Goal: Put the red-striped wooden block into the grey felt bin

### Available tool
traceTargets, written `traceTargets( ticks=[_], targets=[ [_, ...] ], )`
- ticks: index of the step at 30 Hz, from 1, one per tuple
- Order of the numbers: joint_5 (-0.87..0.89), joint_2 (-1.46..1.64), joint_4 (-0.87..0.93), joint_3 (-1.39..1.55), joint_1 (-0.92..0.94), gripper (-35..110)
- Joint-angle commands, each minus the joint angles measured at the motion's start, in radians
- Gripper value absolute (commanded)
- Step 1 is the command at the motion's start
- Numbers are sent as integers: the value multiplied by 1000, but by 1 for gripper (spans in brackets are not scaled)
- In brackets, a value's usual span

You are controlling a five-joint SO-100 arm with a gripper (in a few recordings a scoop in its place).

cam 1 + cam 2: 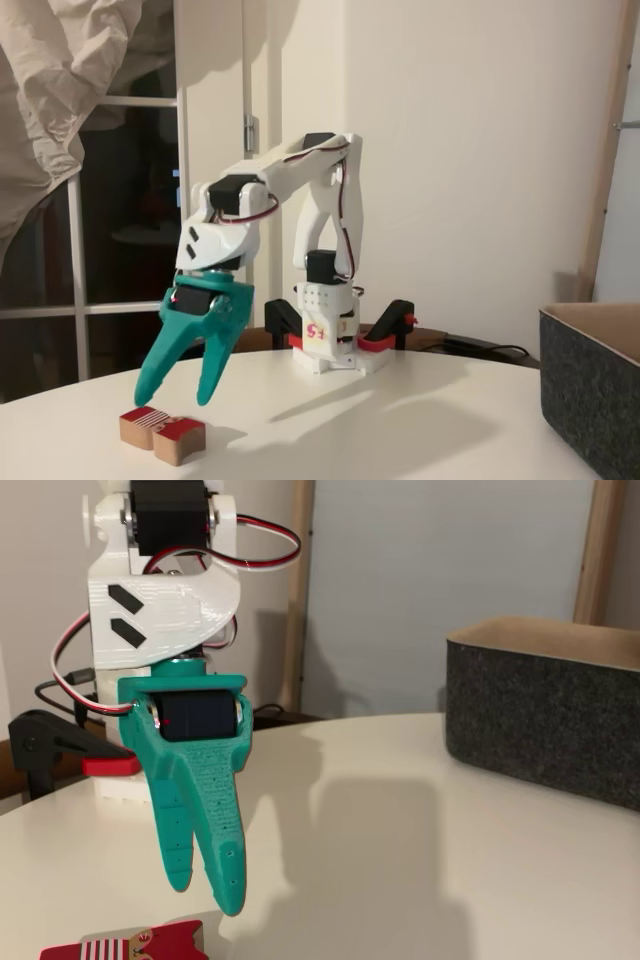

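I'm seeing the hand (185,392) hanging just above the red-striped wooden block (145,427), which is lying on the table (400,420) directly below and slightly left of the fingertips in the fixed view. The red part on the right is the other end of the same block. Fingers are pointing down, spread to a moderate gap, holding nothing. The grey felt bin (590,390) is sitting well apart at the table's right edge. I'm judging a straight descent comes next.

White printed arm (320,190), teal pincer (180,388), black servos, red-and-white cables.
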Motion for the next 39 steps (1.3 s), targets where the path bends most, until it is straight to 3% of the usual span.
traceTargets(
  ticks=[1, 7, 18, 39],
  targets=[
    [5, -9, -17, -37, 25, 42],
    [-2, -14, -5, -41, 60, 41],
    [-97, -15, 195, -37, 77, 45],
    [-127, -247, 199, -153, 80, 44]
  ],
)
